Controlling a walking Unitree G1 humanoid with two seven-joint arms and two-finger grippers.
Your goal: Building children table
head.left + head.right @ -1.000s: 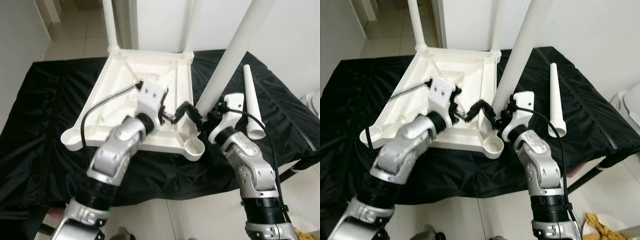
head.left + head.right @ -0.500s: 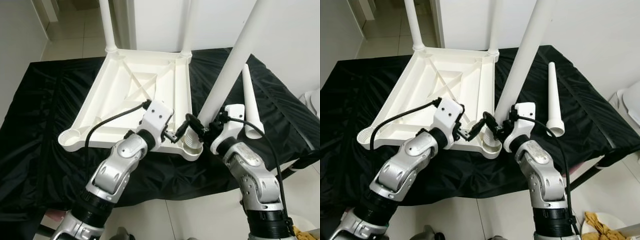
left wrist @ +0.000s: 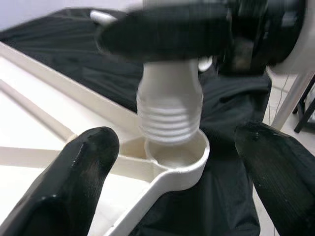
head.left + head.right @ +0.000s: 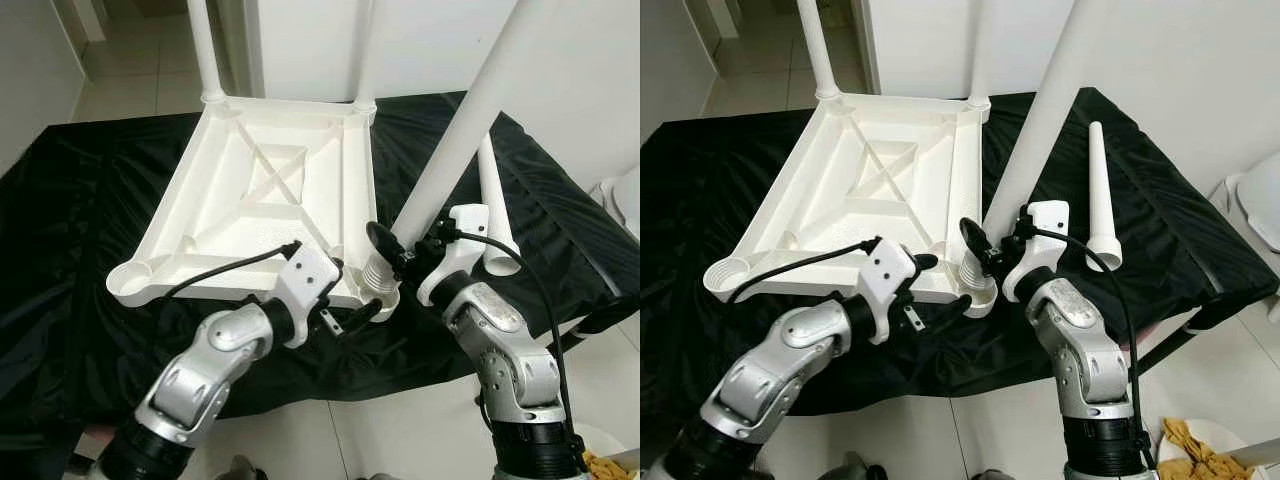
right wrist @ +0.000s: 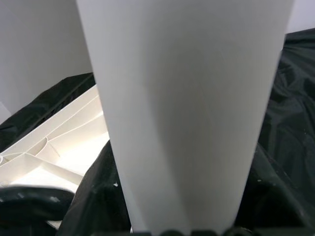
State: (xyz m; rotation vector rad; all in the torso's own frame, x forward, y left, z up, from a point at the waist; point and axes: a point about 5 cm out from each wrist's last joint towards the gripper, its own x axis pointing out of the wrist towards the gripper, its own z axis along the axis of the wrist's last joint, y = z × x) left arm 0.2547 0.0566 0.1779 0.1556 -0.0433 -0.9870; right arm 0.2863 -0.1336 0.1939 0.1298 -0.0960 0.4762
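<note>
— Which step is in hand?
— A white leg [image 4: 455,140] is being seated in the near corner socket [image 3: 179,156] of the upturned tabletop [image 4: 270,200], which lies on the black-draped table [image 4: 80,220]. The leg is clamped low by the right gripper [image 4: 400,255]; its threaded end sits at the socket mouth.
— And the left gripper [image 4: 352,316]?
— Its jaws are held apart either side of that corner (nothing gripped).
— What is called for next?
— Probably turning the leg home; a fourth leg [image 4: 1098,195] lies beside.

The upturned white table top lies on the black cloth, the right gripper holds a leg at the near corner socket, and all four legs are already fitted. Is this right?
Not all: in the left eye view one loose leg lies on the black cloth, unfitted. The rest holds: the right gripper holds a leg at the near corner socket of the table top.
</note>
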